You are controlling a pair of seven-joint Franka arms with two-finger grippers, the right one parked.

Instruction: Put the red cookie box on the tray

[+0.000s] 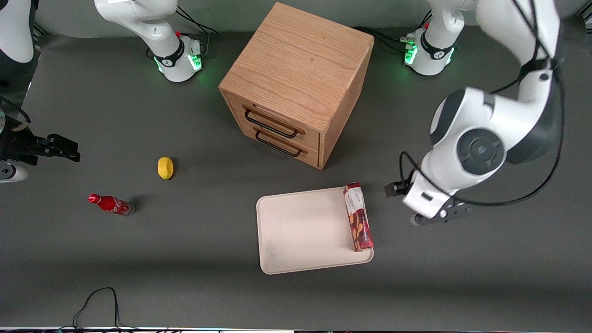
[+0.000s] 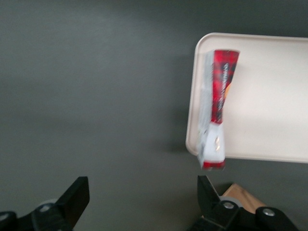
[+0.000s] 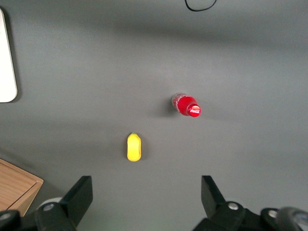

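Red cookie box (image 1: 358, 216) lies along the tray (image 1: 300, 231) edge, one end overhanging (placement looks done). Gripper (image 1: 423, 221) hangs beside the tray, wide open, empty.

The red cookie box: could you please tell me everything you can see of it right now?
The red cookie box is a long, narrow carton, apparently cardboard, dark red with tan biscuit-stick pictures and a white label end. It lies flat and looks closed along the edge of the tray toward the working arm's end of the table, its white end poking over the tray's rim. Only the tray touches it. The gripper hangs open beside it, apart from it, holding nothing.
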